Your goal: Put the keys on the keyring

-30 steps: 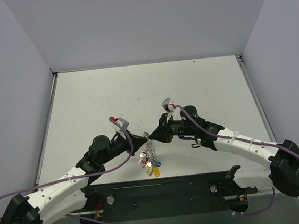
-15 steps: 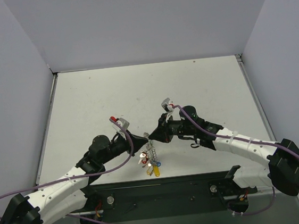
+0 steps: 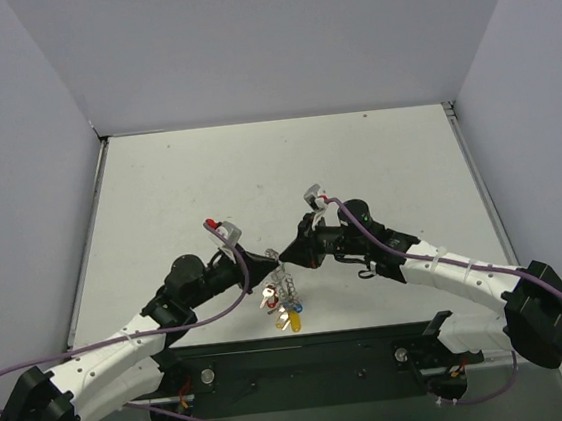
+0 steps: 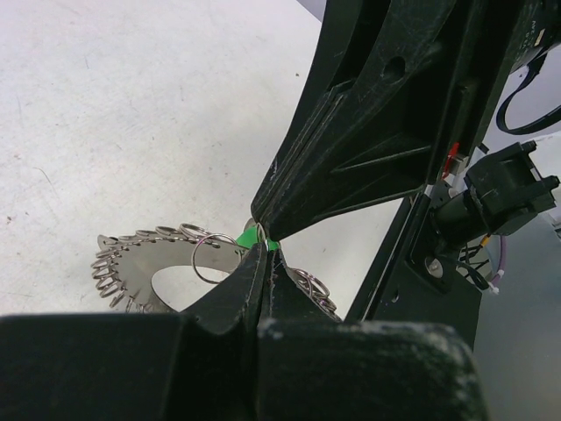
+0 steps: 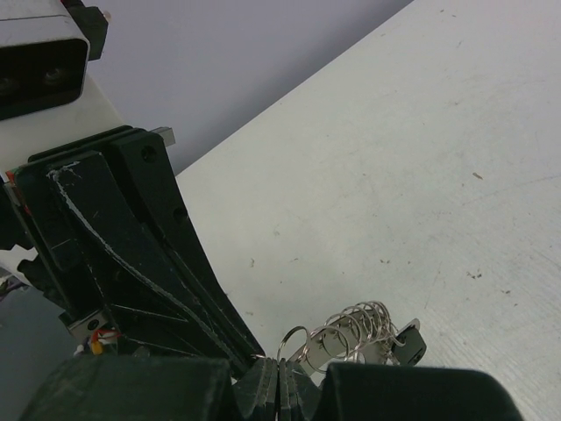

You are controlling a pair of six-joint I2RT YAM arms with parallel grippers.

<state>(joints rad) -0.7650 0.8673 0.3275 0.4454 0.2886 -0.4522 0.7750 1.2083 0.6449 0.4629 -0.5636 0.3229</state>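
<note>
My two grippers meet tip to tip above the table's near middle. My left gripper (image 3: 272,261) (image 4: 264,254) is shut, with the green head of a key (image 4: 253,237) showing at its tip. My right gripper (image 3: 285,258) (image 5: 280,379) is shut on a wire loop of the keyring (image 5: 359,329). The silver keyring (image 3: 287,286) (image 4: 145,254) hangs below the tips, fringed with small loops. Red, yellow and blue keys (image 3: 285,311) dangle from its low end. The green key sits right at the tips of the left jaws.
A small black clip (image 5: 405,344) sits at the far end of the keyring. The black base rail (image 3: 306,354) runs along the near edge below the hanging keys. Grey walls bound the white table (image 3: 287,170) on three sides.
My left gripper has hardly moved. The hanging keyring and keys have shifted only a little.
</note>
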